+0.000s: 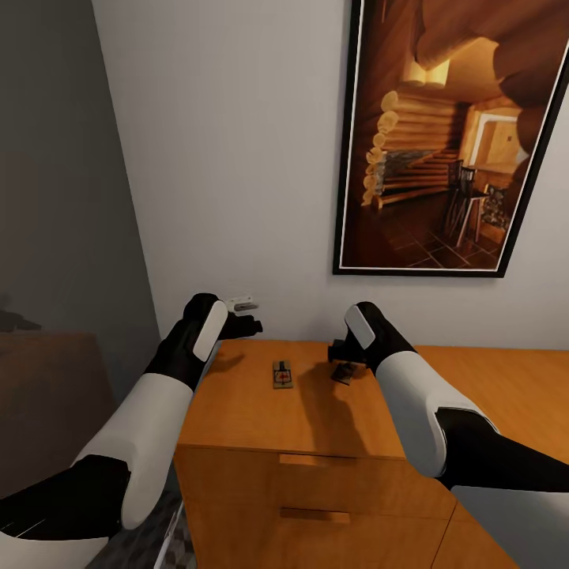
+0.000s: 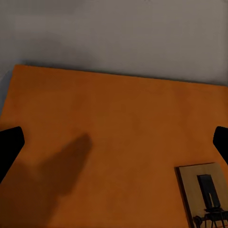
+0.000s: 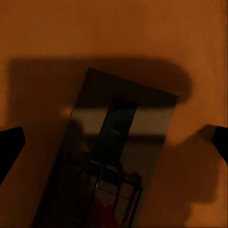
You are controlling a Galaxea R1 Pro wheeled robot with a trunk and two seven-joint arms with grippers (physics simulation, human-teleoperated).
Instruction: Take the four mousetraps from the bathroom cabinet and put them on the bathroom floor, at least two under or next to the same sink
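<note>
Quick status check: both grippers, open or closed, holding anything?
Left gripper: open, empty, above the cabinet top.
Right gripper: open, straddling a mousetrap, not gripping.

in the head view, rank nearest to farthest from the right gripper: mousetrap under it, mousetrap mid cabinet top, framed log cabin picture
1. Dark mousetrap directly under the right gripper.
2. Brown wooden mousetrap, toward the left arm's side on the orange-brown cabinet.
3. Black-framed log cabin picture, up on the wall.

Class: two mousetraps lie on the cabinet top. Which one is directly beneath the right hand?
The darker, shadowed mousetrap on the cabinet, under the right hand; its fingers are spread either side. The other mousetrap lies in the open between the arms.
</note>
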